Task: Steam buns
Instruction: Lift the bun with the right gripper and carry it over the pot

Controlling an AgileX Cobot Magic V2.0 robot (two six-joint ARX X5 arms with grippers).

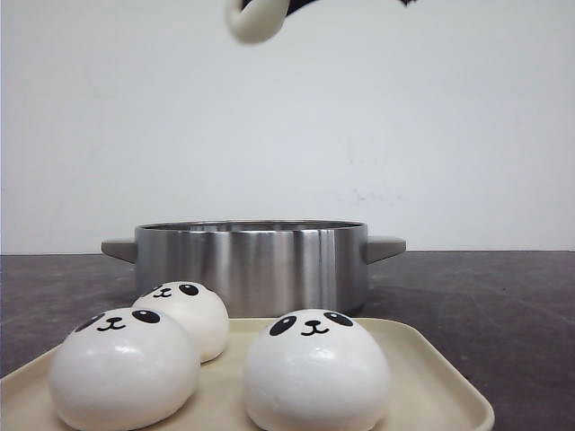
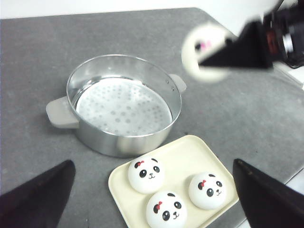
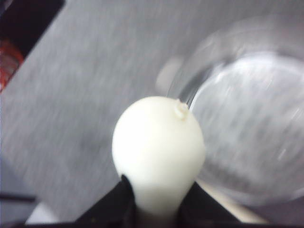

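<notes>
Three white panda-faced buns (image 1: 314, 368) (image 2: 146, 175) lie on a cream tray (image 1: 422, 377) (image 2: 190, 152) in front of a steel steamer pot (image 1: 252, 265) (image 2: 118, 145). The pot's perforated plate (image 2: 123, 107) is bare. My right gripper (image 3: 156, 190) (image 2: 223, 52) is shut on another bun (image 3: 159, 147) (image 2: 199, 50) (image 1: 256, 20). It holds that bun high in the air, beside the pot's right handle. The right wrist view is blurred. My left gripper (image 2: 153, 163) hangs high above the tray, wide open and holding nothing.
Pot and tray stand on a dark grey table (image 1: 485, 287). The pot has grey handles (image 2: 61, 113) on both sides. A white wall (image 1: 449, 135) rises behind the table. The table's right edge (image 2: 295, 78) runs close under the right arm.
</notes>
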